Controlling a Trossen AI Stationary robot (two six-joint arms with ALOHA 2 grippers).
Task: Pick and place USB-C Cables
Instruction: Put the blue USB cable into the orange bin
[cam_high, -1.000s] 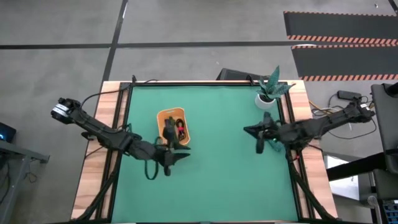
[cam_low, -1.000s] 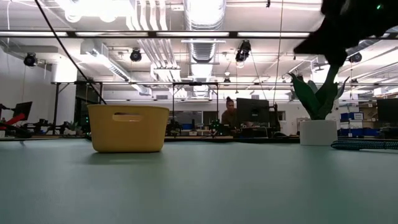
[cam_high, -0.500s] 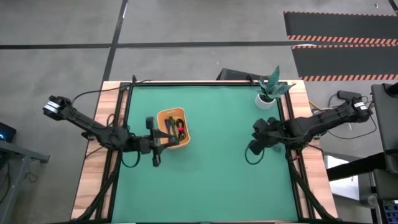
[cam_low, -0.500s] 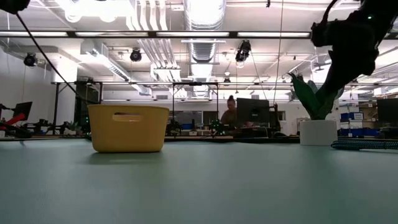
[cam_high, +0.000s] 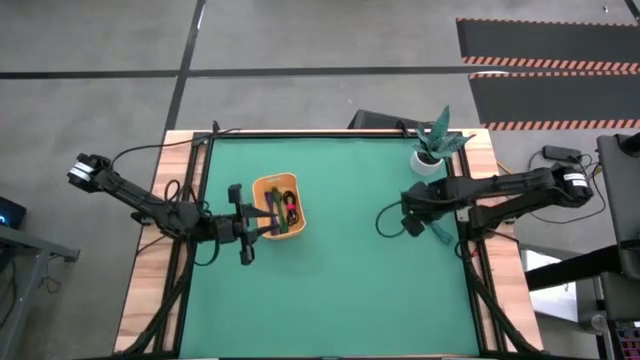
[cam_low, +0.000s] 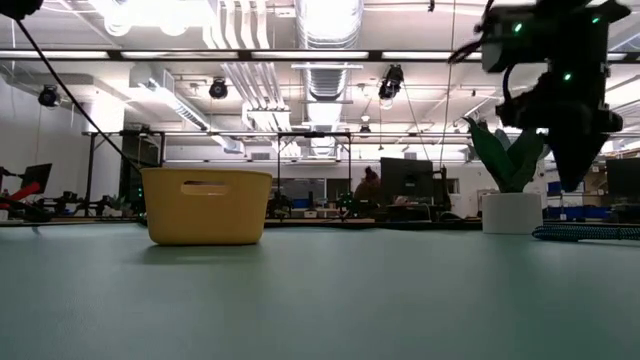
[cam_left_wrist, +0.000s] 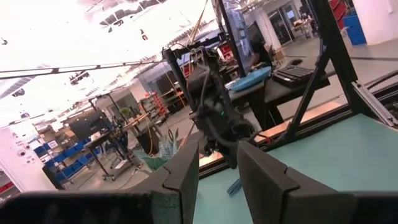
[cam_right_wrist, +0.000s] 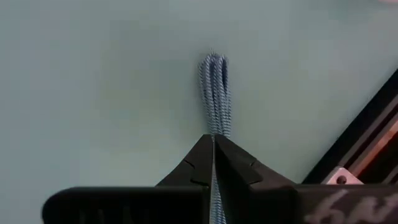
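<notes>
While the right gripper (cam_high: 412, 224) hangs over the blue USB-C cable (cam_high: 441, 233) near the right rail of the counter (cam_high: 350, 290), I judge the step in hand is the pick of this bundle. The gripper is clenched, fingers pressed together w/ nothing between them as far as I can tell. The bundle lies flat on the counter, well apart from the orange tray (cam_high: 275, 179).

To do it well, I would first open the fingers wide, keep them in line across the bundle, not along it, then go down until the tips almost touch the mat and close on the middle part, so both folded ends lift together. The rail is near, so approach should be straight down, no side drift.

The left gripper (cam_high: 265, 224) waits at the tray's edge, released and empty. Other cables (cam_high: 283, 208) lie inside the tray.

Views differ. The right wrist view shows the blue bundle (cam_right_wrist: 213, 93) straight ahead of the shut tips, w/ a thin blue line in the slit, which may look like a grasp. The low view corrects this: the gripper (cam_low: 572, 180) is above the counter and the cable (cam_low: 588, 232) rests on it. The tray's contents show in the high view only; the low view gives just its wall (cam_low: 205, 205).
</notes>
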